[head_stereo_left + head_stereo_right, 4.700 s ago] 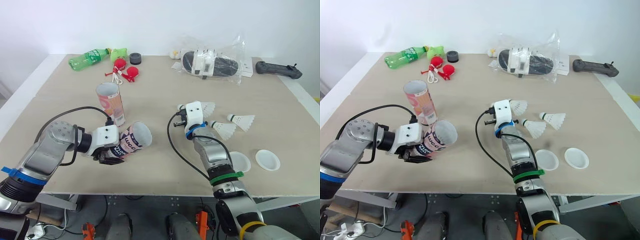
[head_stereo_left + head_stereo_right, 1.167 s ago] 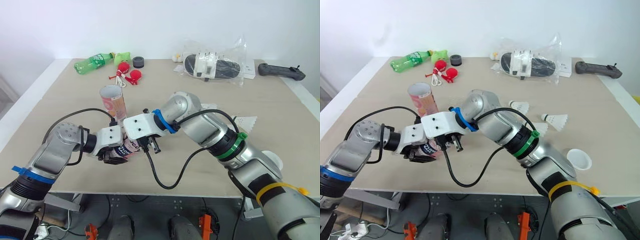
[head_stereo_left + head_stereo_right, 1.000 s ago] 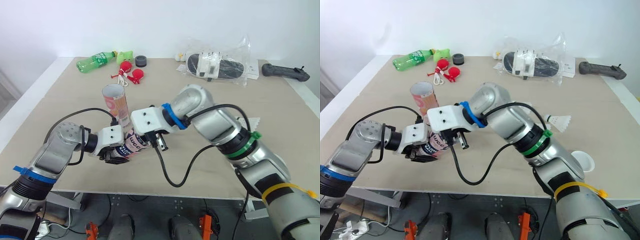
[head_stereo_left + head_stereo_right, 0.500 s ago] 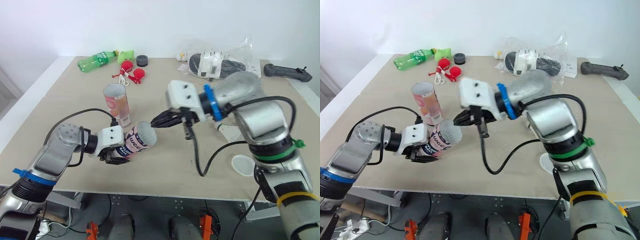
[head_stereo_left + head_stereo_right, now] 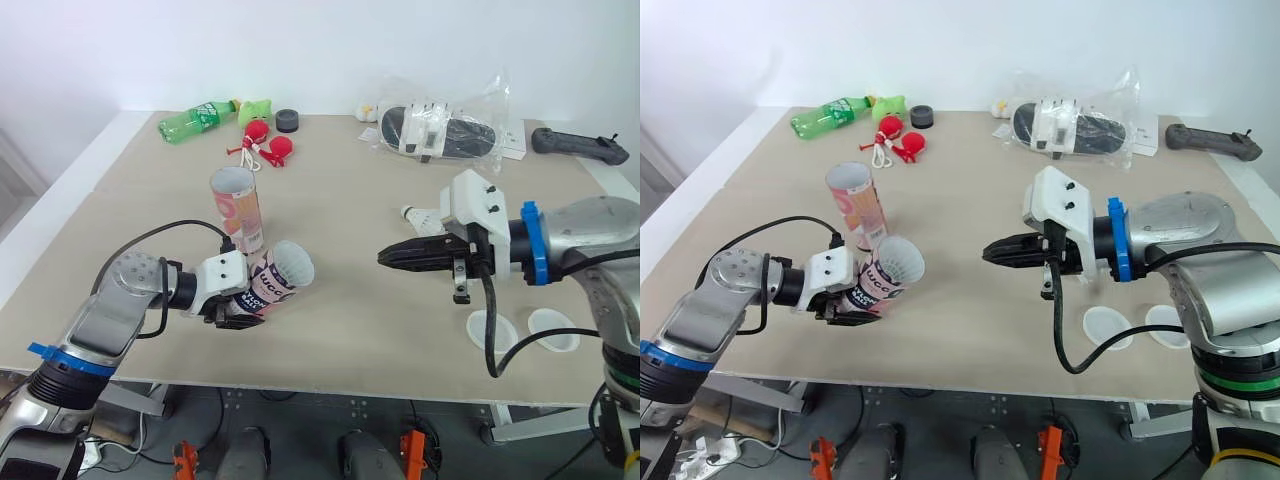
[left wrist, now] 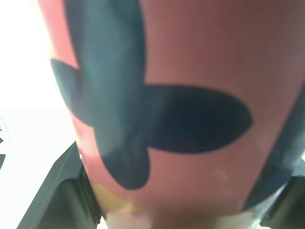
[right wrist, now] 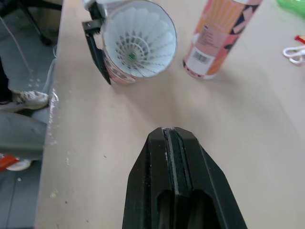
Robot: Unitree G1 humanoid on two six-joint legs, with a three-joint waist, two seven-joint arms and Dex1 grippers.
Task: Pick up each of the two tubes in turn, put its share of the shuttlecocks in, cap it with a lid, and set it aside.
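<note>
- Now that the right gripper has drawn back from the tube's mouth to the middle of the head views, its two black fingers are pressed together and carry nothing.
- At lower left the left gripper still pinches the pink cardboard tube with black lettering, which is tilted with its open mouth facing right.
- My reading is that one shuttlecock has just gone in.
- Work remains:
  - a loose white feathered shuttlecock lies right of centre;
  - the two round white lids sit unused at lower right;
  - the upright pink-and-orange tube waits just above the held one.
- Looking straight down the mouth, the right wrist view shows a white shuttlecock seated inside, which the head views barely hint at.
- From the left wrist view comes only the tube's pink, black-printed wall up close, flanked by black fingers.
</note>
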